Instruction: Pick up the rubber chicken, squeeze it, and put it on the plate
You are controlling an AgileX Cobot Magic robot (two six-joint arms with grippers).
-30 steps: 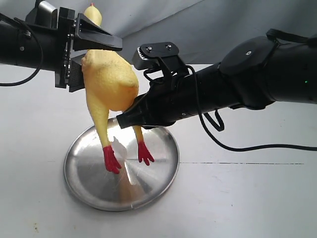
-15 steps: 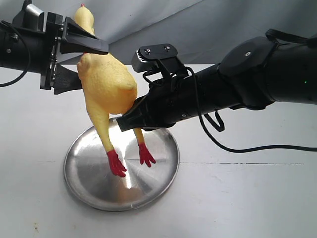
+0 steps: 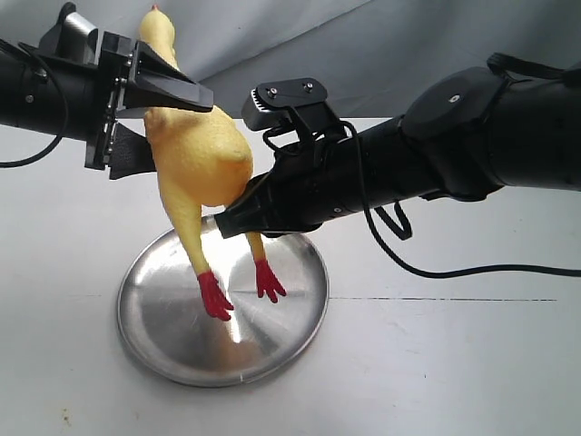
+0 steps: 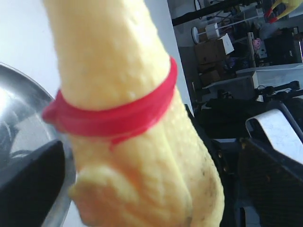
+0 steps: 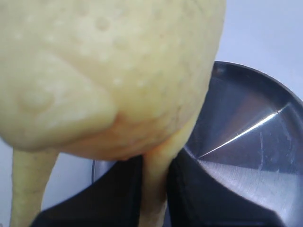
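Note:
The rubber chicken (image 3: 204, 154) hangs upright over the steel plate (image 3: 172, 345), head up. Its red feet (image 3: 215, 295) dangle just above the plate's surface. My left gripper (image 3: 177, 127) comes in from the left and is shut on the chicken's upper body, just below the red collar (image 4: 113, 118). My right gripper (image 3: 238, 218) reaches in from the right and is shut on one thin leg (image 5: 154, 184), right under the plump body (image 5: 109, 71). The plate (image 5: 246, 123) shows below the chicken in the right wrist view.
The white table (image 3: 454, 363) stretches around the plate. A grey cloth backdrop (image 3: 381, 45) stands behind. A black cable (image 3: 472, 270) trails from the right arm over the table on the right.
The left gripper, with the chicken's upper body and head, swung left and then slightly back right. The feet shifted a little over the plate. The right arm stayed put.

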